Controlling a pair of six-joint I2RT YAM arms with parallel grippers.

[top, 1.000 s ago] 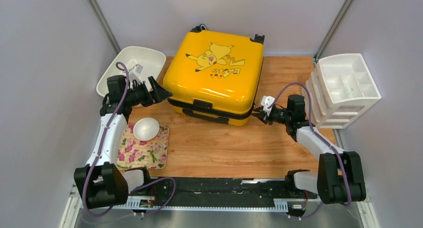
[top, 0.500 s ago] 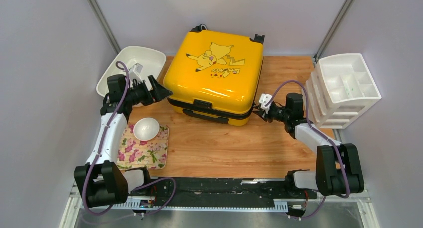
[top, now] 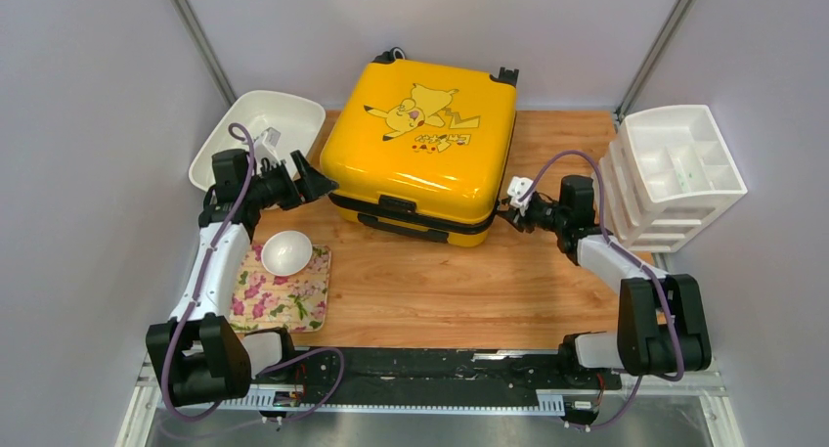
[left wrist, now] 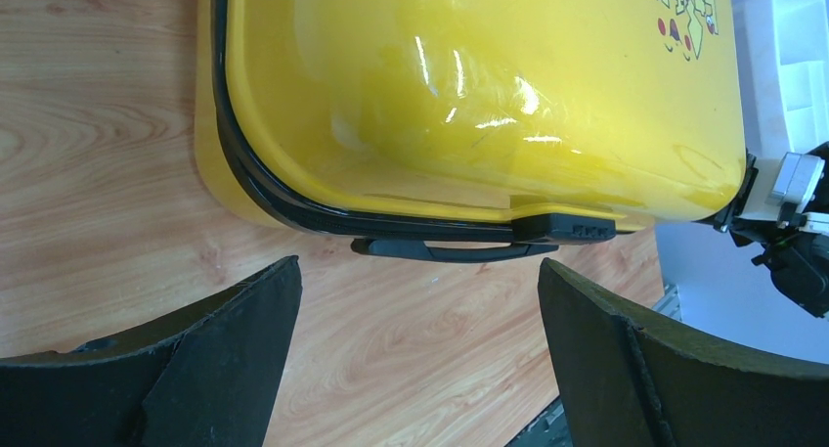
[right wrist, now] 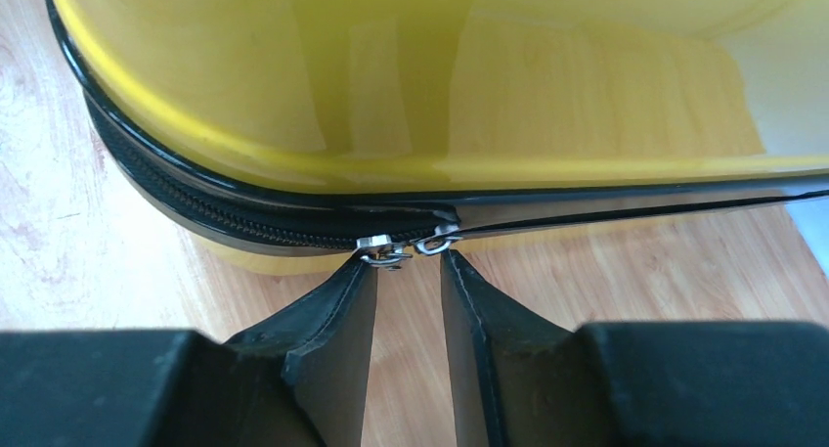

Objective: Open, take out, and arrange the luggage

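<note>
The luggage (top: 420, 144) is a yellow hard-shell suitcase with a Pikachu print, lying flat and shut at the back middle of the table. My left gripper (top: 315, 181) hangs wide open beside its near-left corner, holding nothing. In the left wrist view the case (left wrist: 469, 95) and its black handle (left wrist: 455, 250) lie just beyond the gripper (left wrist: 417, 263). My right gripper (top: 508, 212) sits at the near-right corner. In the right wrist view its jaws (right wrist: 409, 261) stand a little apart, tips against two metal zipper pulls (right wrist: 386, 251) on the black zip of the case (right wrist: 391, 75); wood shows between the fingers.
A white tub (top: 259, 129) stands at the back left. A white bowl (top: 287, 251) rests on a floral mat (top: 279, 290) near the left arm. A white drawer organiser (top: 679, 168) stands at the right edge. Grey walls close in on three sides.
My right gripper has crept slightly farther along the case's right corner, and its jaws have spread a little. The left arm and the suitcase have not moved.
</note>
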